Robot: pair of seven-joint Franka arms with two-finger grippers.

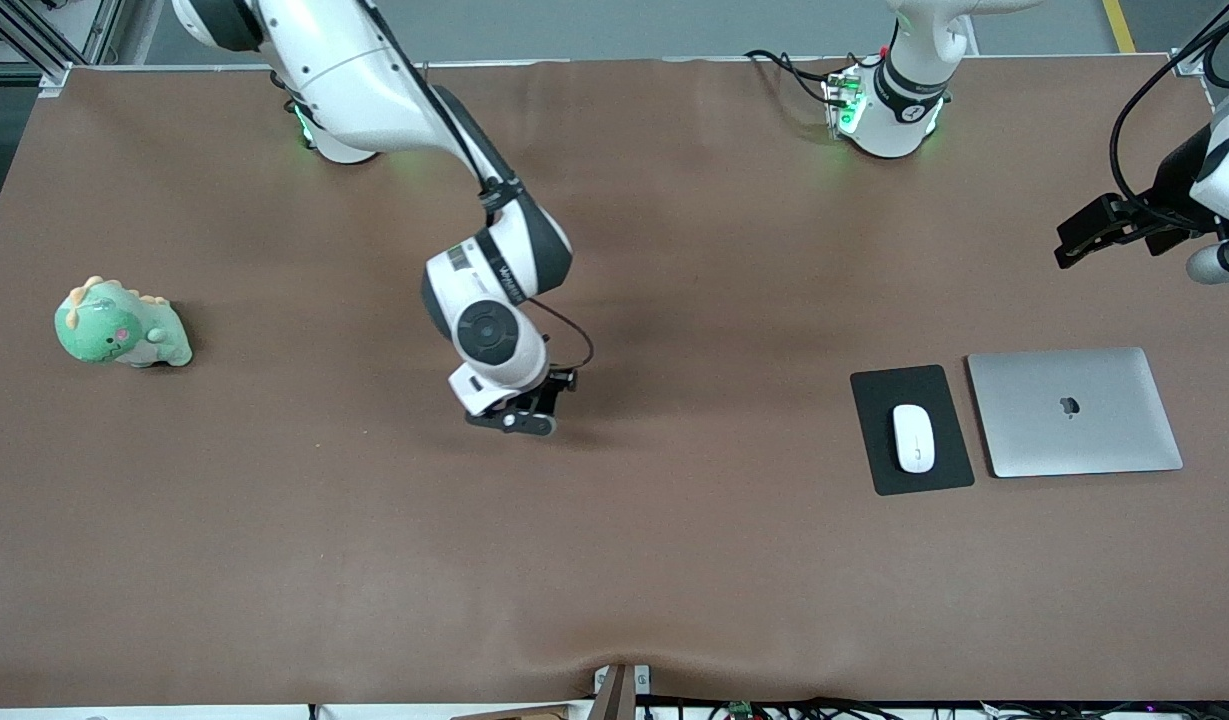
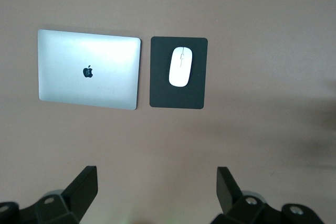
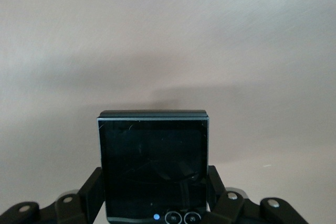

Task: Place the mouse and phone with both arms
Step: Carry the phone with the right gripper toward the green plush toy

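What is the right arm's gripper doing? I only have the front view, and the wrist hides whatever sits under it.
Observer: The right gripper has its fingers shut on the small black, nearly square rounded-corner phone, one on each side edge.
Operator: Is the phone lying on anything?
Observer: No, the right gripper is holding it up above the plain brown table cover.
Operator: And the left gripper? I see just a black piece at the frame's edge.
Observer: The left gripper is open and empty, up in the air, with the small white oval mouse on its dark grey flat mat beside the closed silver laptop in its view.
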